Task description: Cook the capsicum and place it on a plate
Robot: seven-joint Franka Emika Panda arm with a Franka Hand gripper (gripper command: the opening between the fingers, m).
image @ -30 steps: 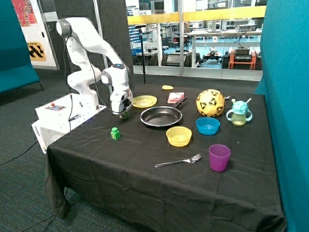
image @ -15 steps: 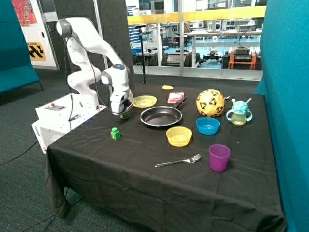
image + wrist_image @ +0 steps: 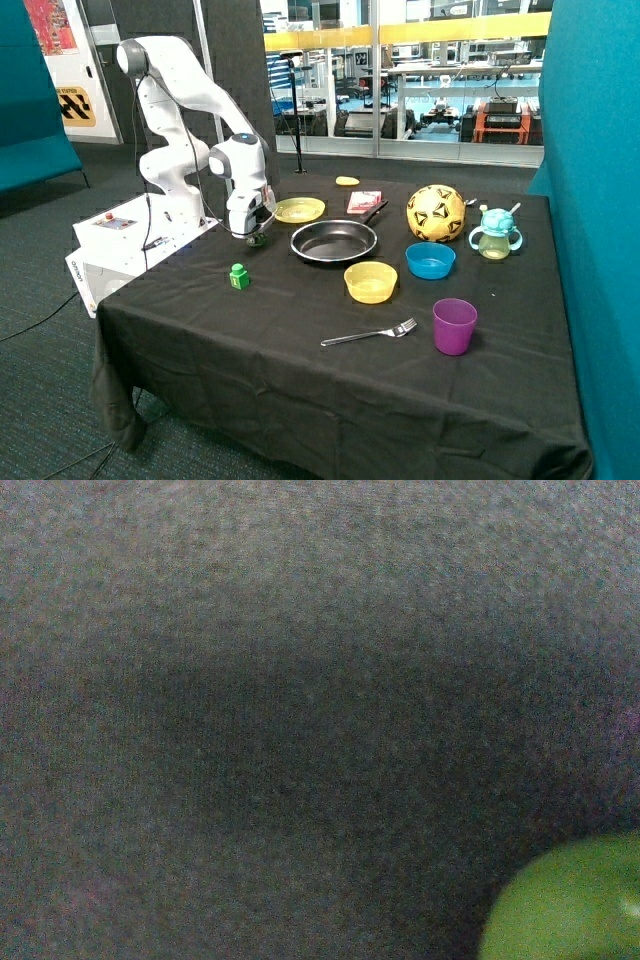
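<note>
At the far left of the black-clothed table (image 3: 300, 360), the white arm reaches down so that its gripper (image 3: 256, 237) sits right at the cloth, just left of the frying pan (image 3: 334, 241) and near the yellow plate (image 3: 299, 209). A small dark green shape, the capsicum (image 3: 257, 239), shows at the gripper's tip, touching or almost touching the cloth; whether the gripper is clenched on it or released I cannot tell. The wrist view shows mostly dark cloth with a rounded green surface, the capsicum (image 3: 570, 900), at one corner.

The pan is dark and holds nothing, its handle pointing to the far right. The plate lies just beyond the pan's far left edge and is also bare. Nearer the front, a bright green blocky toy (image 3: 238, 276) stands apart from the gripper. A yellow bowl (image 3: 370, 282) sits just in front of the pan, a blue bowl (image 3: 430, 260) to its right. Further right stand a yellow ball (image 3: 435, 213) and a sippy cup (image 3: 495, 234). A fork (image 3: 370, 333) and a purple cup (image 3: 454, 326) lie toward the near side.
</note>
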